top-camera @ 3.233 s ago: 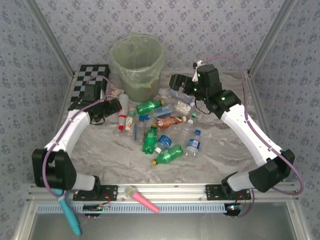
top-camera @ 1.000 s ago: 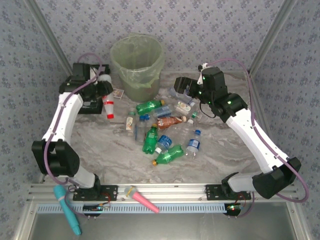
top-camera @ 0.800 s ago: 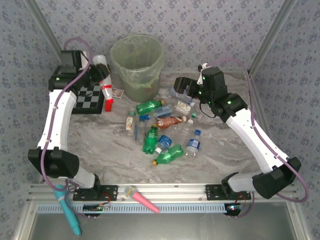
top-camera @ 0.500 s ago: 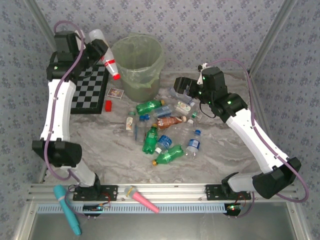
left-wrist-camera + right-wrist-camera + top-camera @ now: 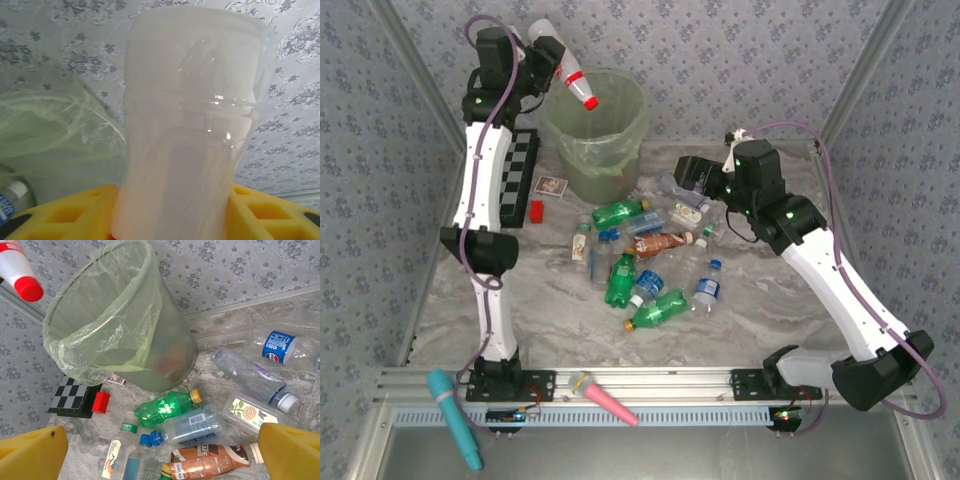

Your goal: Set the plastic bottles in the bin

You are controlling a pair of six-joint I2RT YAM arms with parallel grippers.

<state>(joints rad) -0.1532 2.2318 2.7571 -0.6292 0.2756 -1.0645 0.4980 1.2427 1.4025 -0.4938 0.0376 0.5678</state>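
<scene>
My left gripper (image 5: 546, 52) is raised high at the back left, shut on a white bottle (image 5: 567, 70) with a red cap. The bottle tilts cap-down over the left rim of the pale-green bin (image 5: 625, 140). In the left wrist view the white bottle (image 5: 192, 125) stands between my yellow fingers (image 5: 60, 212). My right gripper (image 5: 687, 176) hangs open above the pile of plastic bottles on the table: green ones (image 5: 619, 281), a brown one (image 5: 660, 243) and clear blue-labelled ones (image 5: 708, 286). In the right wrist view I see the bin (image 5: 167, 352), a green bottle (image 5: 165, 408) and the brown bottle (image 5: 217, 461).
A black-and-white chessboard (image 5: 517, 165) lies left of the bin, with a red block (image 5: 536, 210) and a small card (image 5: 552, 185) beside it. A pink tool (image 5: 605, 398) and a teal tool (image 5: 455, 420) rest on the front rail. Patterned walls close in the back and sides.
My left arm has lifted the white bottle from beside the chessboard, up and toward the back, to above the bin's rim. My right gripper has shifted slightly right and stays open.
</scene>
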